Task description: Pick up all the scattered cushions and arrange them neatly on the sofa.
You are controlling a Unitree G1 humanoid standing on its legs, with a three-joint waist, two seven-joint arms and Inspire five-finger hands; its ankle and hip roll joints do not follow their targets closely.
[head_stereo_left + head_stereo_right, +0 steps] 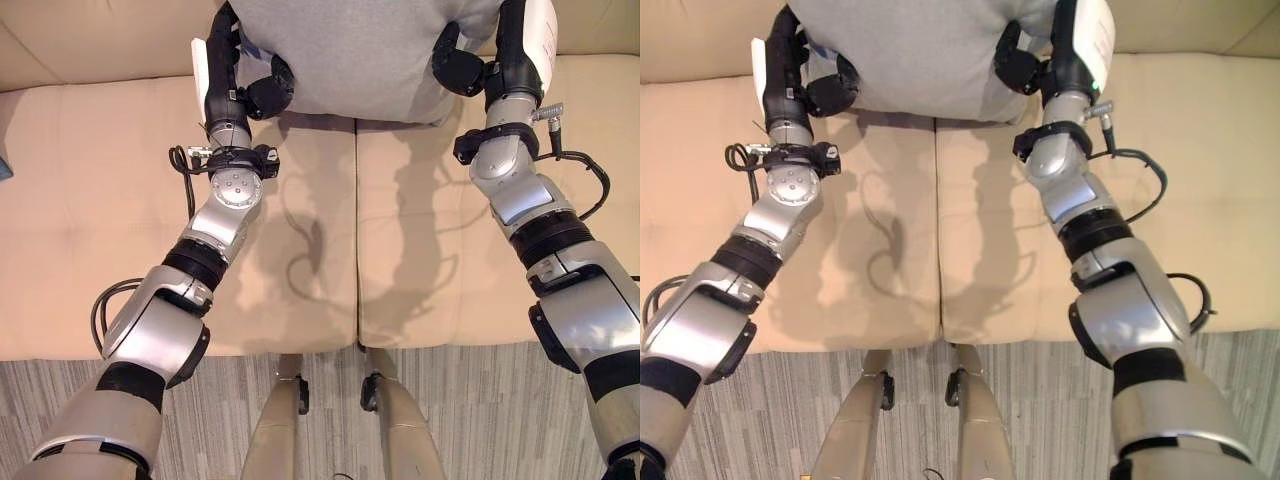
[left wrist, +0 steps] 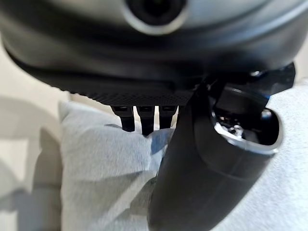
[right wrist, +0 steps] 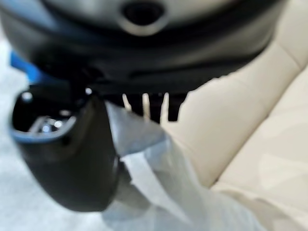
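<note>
A grey cushion [image 1: 355, 55] is set down on the beige sofa seat [image 1: 120, 260], near the backrest, between both hands. My left hand [image 1: 262, 92] is letting go of its left edge, thumb in front and fingers behind the fabric [image 2: 106, 159]. My right hand [image 1: 462, 68] is letting go of the cushion's right edge the same way [image 3: 144, 139]. In the right eye view the cushion [image 1: 910, 55] spans from the left hand [image 1: 830, 85] to the right hand [image 1: 1025, 65].
The sofa's backrest [image 1: 90, 40] runs along the far side. A seam [image 1: 357, 230] splits the two seat cushions. Grey striped carpet [image 1: 470, 410] lies in front of the sofa. A blue thing [image 1: 4, 168] peeks in at the left edge.
</note>
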